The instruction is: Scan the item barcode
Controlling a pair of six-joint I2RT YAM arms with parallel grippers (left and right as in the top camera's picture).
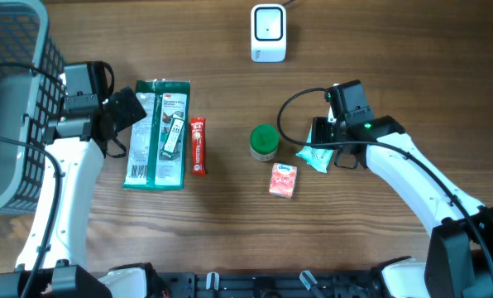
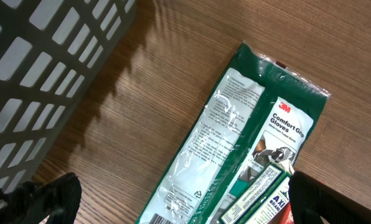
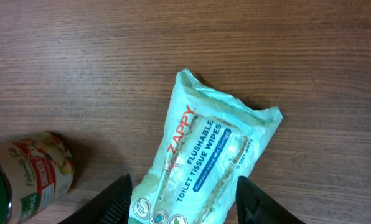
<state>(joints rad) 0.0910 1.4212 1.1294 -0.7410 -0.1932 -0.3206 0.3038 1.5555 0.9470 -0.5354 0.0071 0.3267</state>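
A pale teal pack of flushable wipes lies flat on the wooden table, label up. My right gripper stands open astride its near end, one finger on each side, and it does not pinch the pack. In the overhead view the right gripper hangs over the wipes pack. The white scanner stands at the table's far edge. My left gripper is wide open above a green glove pack, holding nothing.
A grey mesh basket fills the far left. On the glove pack lies a small green-and-white packet, with a red bar beside it. A green-lidded can and a red tissue pack sit left of the wipes.
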